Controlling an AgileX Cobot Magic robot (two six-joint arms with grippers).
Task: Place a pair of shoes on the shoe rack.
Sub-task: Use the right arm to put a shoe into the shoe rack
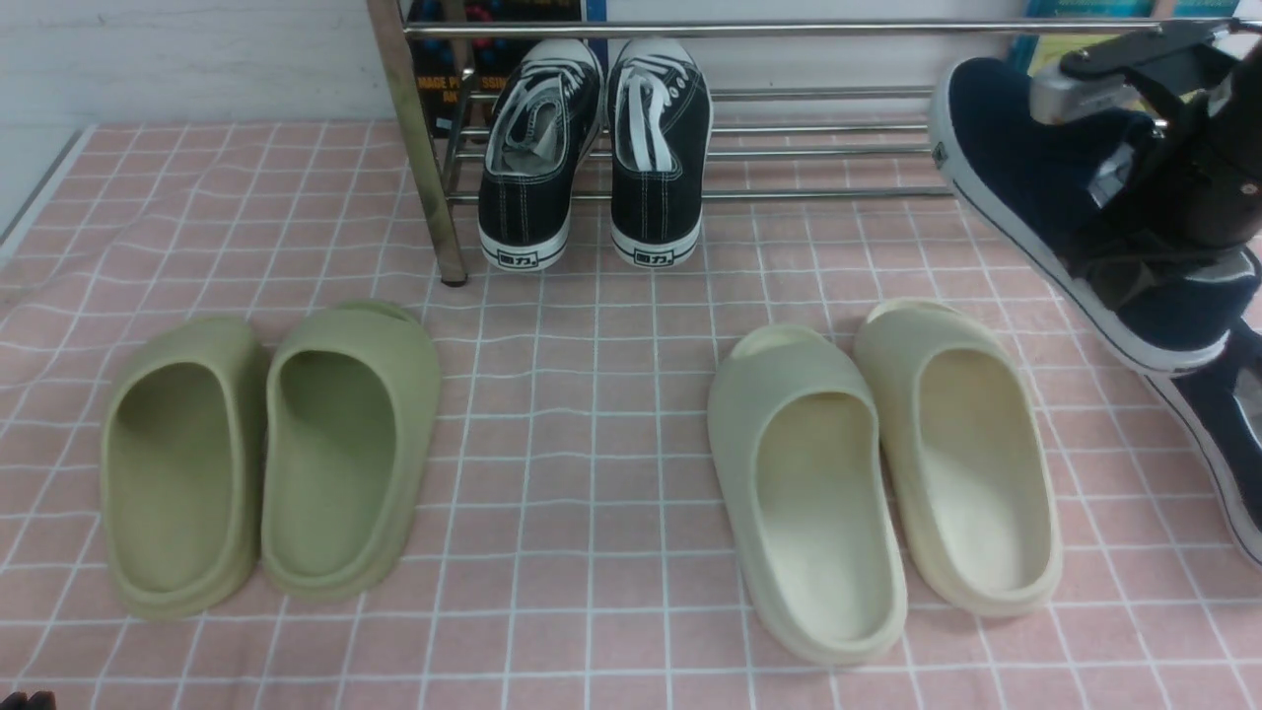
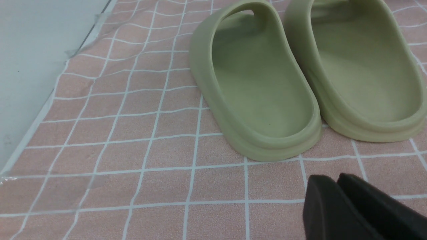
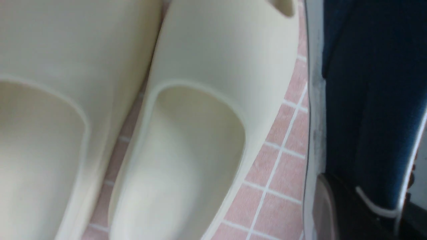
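- One navy shoe (image 1: 1006,168) of the pair is gripped by the right hand (image 1: 1124,212), whose jaws appear closed on it near its opening. The shoe is raised off the cloth and tilted, with its toe pointing up toward the shoe rack (image 1: 818,192).
- The second navy shoe (image 1: 1227,444) is seen lying on the cloth at the right edge, just below the raised one and only partly in view.
- The left hand (image 2: 333,185) is closed with nothing in it and is held low over the cloth near the green slides (image 2: 300,83).
- The step in hand is judged to be the carrying of the first shoe to the rack; neither navy shoe is on it yet.
- Next, the toe would need to be swung over the free bars to the right of the black sneakers (image 1: 592,158). The sole would then be levelled and the shoe set down before the grip is let go, with room left for its partner.
- The cream slides (image 1: 887,473) lie just beside the held shoe and should be cleared in passing.
- The table (image 2: 23,83) is covered by a pink cloth (image 1: 592,345) with a white grid, slightly wrinkled and taped along its edge. A white wall (image 1: 177,49) stands behind.
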